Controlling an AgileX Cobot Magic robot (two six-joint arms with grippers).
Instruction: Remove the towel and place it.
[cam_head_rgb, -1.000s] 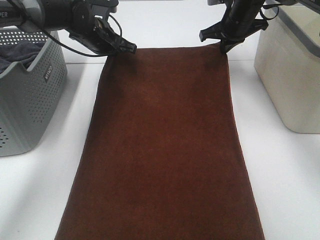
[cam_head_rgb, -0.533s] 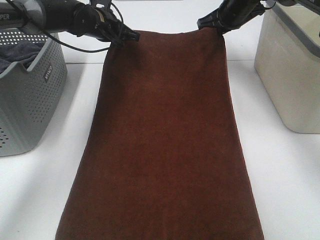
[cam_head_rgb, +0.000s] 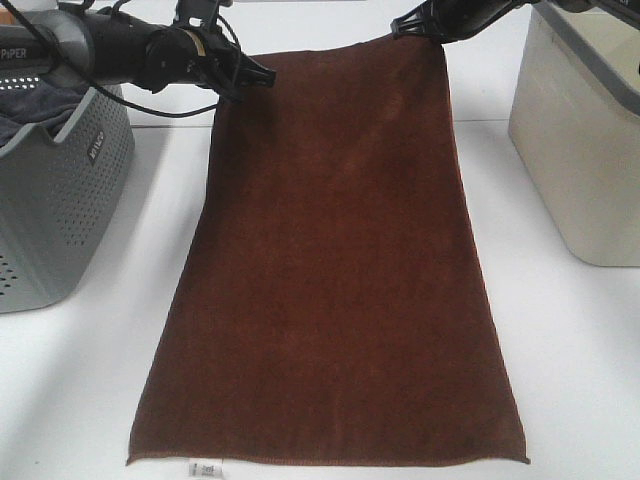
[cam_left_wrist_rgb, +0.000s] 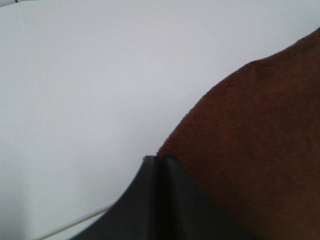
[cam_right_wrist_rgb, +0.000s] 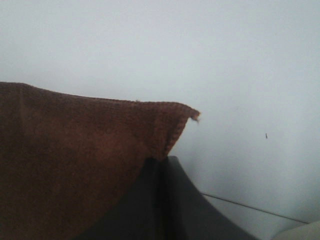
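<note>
Clenched on the two far corners of the towel (cam_head_rgb: 330, 270), left gripper (cam_head_rgb: 262, 75) and right gripper (cam_head_rgb: 405, 28), lifting that edge taut and level while the tagged hem trails on the table (cam_head_rgb: 570, 380).

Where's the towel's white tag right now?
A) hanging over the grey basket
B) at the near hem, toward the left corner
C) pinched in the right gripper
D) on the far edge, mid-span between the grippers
B: in the high view the small white tag sits on the towel's near hem by the left corner, far from both grippers at the far edge.
</note>
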